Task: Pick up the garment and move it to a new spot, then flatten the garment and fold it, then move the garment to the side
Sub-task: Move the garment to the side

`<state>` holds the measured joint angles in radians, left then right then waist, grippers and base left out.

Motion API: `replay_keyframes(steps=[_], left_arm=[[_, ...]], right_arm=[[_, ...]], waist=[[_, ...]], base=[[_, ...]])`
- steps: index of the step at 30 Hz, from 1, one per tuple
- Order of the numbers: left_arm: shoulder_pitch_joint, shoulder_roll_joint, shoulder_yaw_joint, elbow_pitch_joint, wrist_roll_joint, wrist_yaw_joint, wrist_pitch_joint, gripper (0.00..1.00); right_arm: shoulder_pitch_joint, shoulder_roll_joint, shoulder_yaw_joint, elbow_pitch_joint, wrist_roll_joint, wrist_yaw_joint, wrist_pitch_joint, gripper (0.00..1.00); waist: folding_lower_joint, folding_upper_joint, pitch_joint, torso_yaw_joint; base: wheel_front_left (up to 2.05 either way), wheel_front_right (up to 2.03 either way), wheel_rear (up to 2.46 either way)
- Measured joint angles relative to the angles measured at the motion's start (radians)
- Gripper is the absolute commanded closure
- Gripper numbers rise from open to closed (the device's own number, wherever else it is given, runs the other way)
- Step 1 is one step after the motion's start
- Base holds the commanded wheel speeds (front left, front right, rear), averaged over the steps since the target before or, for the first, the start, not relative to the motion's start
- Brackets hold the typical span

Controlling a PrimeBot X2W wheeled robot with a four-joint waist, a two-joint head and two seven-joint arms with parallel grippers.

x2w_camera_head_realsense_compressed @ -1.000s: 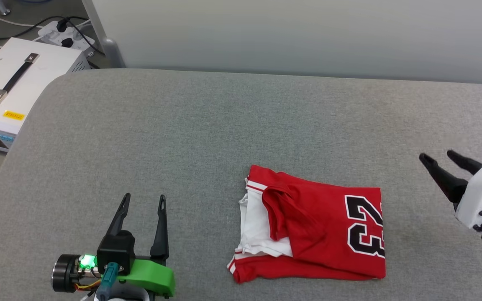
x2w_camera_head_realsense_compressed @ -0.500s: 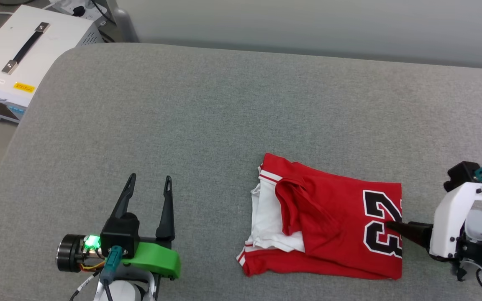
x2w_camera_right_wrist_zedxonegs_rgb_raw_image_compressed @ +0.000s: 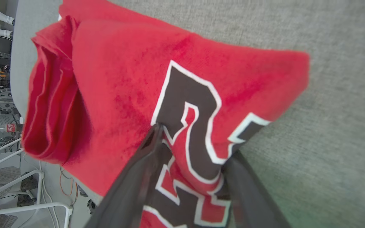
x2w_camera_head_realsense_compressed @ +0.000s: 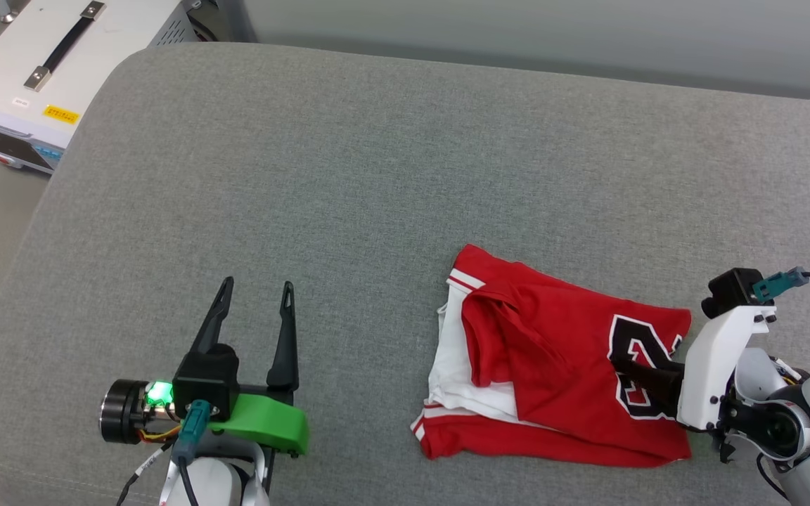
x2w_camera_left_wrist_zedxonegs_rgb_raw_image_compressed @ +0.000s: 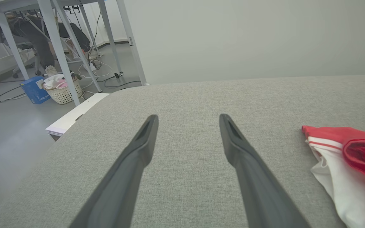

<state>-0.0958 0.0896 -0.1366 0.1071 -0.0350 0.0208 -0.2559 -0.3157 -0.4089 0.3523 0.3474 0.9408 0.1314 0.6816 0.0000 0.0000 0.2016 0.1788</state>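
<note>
**A:** Start at your right tool (x2w_camera_right_wrist_zedxonegs_rgb_raw_image_compressed: 195,142). One long, dark, tapered finger lies on top of the garment (x2w_camera_head_realsense_compressed: 553,365), right across the black, white-outlined number (x2w_camera_right_wrist_zedxonegs_rgb_raw_image_compressed: 195,104). The other finger comes in at the cloth's edge with its tip tucked under the fabric.

**B:** So is it pinching?

**A:** You've got red knit between the two fingers and a gap showing between them. I can't tell you whether they're biting down.

**B:** And where's the garment itself?

**A:** It's folded into a rough rectangle on the near right part of the desk (x2w_camera_head_realsense_compressed: 377,176), which has a grey, coarse-woven cover and rounded corners. The soft white sleeve (x2w_camera_head_realsense_compressed: 454,365) and the red-white striped trim (x2w_camera_head_realsense_compressed: 467,281) peek out on the side away from your right tool. A loose red fold is bunched over them.

**B:** What about the left side?

**A:** Your left tool (x2w_camera_head_realsense_compressed: 256,284) is spread wide over bare grey weave, well apart from the garment, with nothing between its fingers. Beyond the desk's far left corner there's a white box with a black strap handle (x2w_camera_head_realsense_compressed: 60,49).
</note>
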Motion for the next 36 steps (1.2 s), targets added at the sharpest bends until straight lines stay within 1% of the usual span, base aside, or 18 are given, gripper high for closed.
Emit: replay_keyframes(steps=[4,8,13,18,22,27,32,36], left_arm=[[0.001,0.000,0.007,0.001,0.000,0.000,0.000,0.00],[0.004,0.000,0.012,0.002,0.000,0.001,0.000,0.00],[0.019,0.001,0.023,0.000,0.000,0.002,0.000,0.00],[0.033,0.002,0.031,-0.009,0.000,0.004,0.000,0.00],[0.035,0.003,0.037,-0.016,0.000,0.006,0.000,0.00],[0.036,0.006,0.040,-0.026,0.001,0.009,0.000,0.00],[0.031,0.020,0.042,-0.052,0.004,0.008,0.000,0.00],[0.008,0.036,0.048,-0.073,0.010,0.008,0.000,0.00]], right_arm=[[-0.005,-0.017,0.046,-0.016,0.022,0.000,-0.068,1.00],[-0.019,-0.060,0.105,-0.066,0.021,0.000,-0.136,1.00],[-0.070,-0.148,0.169,-0.150,-0.010,0.000,-0.193,1.00],[-0.109,-0.243,0.202,-0.223,-0.039,0.000,-0.202,1.00],[-0.125,-0.303,0.206,-0.256,-0.043,0.000,-0.193,1.00],[-0.143,-0.352,0.183,-0.251,-0.051,0.000,-0.190,1.00],[-0.160,-0.393,0.135,-0.223,-0.055,0.000,-0.182,1.00],[-0.203,-0.427,0.090,-0.168,-0.075,0.000,-0.180,1.00]], waist=[[0.0000,0.0000,-0.006,-0.006],[0.0000,0.0000,-0.017,-0.024],[0.0000,0.0000,-0.030,-0.063],[0.0000,0.0000,-0.038,-0.123],[0.0000,0.0000,-0.039,-0.179],[0.0000,0.0000,-0.035,-0.249],[0.0000,0.0000,-0.013,-0.314],[0.0000,0.0000,0.032,-0.343]], base=[[0.00,0.00,0.00],[0.00,0.00,0.00],[0.00,0.00,0.00],[0.00,0.00,0.00],[0.00,0.00,0.00],[0.00,0.00,0.00],[0.00,0.00,0.00],[0.00,0.00,0.00]])
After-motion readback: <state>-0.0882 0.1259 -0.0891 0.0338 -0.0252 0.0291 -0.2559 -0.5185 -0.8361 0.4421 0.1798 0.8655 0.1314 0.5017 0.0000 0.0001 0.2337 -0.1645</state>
